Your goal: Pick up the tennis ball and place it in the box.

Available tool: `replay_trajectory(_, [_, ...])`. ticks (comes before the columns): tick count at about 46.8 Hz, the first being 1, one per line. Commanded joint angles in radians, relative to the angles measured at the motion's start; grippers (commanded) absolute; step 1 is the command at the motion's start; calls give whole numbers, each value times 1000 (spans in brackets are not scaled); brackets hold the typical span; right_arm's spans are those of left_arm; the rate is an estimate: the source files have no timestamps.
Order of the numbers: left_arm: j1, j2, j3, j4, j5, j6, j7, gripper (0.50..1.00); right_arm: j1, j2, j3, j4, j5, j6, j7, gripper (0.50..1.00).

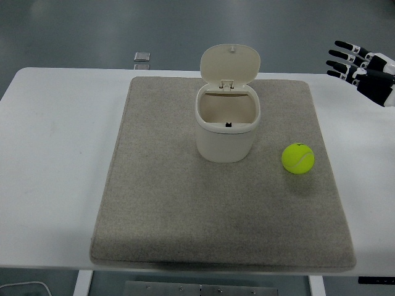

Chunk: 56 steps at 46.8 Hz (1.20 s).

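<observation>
A yellow-green tennis ball (298, 158) lies on the grey mat (166, 209), to the right of the box. The box (227, 125) is a cream round bin standing on the mat's far middle, its flip lid (230, 63) raised upright so the top is open. My right hand (355, 63) is at the far right edge, high above the table's back corner, fingers spread and holding nothing. It is well up and to the right of the ball. The left arm does not show.
The mat lies on a white table (55, 154). A small silver square object (142, 57) sits at the table's far edge, left of the box.
</observation>
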Motion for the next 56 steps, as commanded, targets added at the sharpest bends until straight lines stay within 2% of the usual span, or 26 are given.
replay_trajectory(1, [-1, 0, -1, 0, 0, 0, 0, 992, 1, -12, 2, 3, -27, 17, 1, 911])
replay_trajectory(11, [-1, 0, 0, 0, 0, 0, 0, 992, 0, -36, 11, 18, -122, 43, 1, 911])
replay_trajectory(22, [1, 0, 0, 0, 0, 0, 0, 992, 0, -65, 14, 104, -251, 43, 8, 911])
replay_trajectory(33, [-1, 0, 0, 0, 0, 0, 1, 992, -6, -102, 14, 221, -412, 40, 42, 911])
replay_trajectory(45, [1, 0, 0, 0, 0, 0, 0, 992, -19, -139, 14, 322, -724, 42, 100, 911])
replay_trajectory(56, [-1, 0, 0, 0, 0, 1, 0, 992, -46, -162, 15, 397, -946, 29, 169, 911])
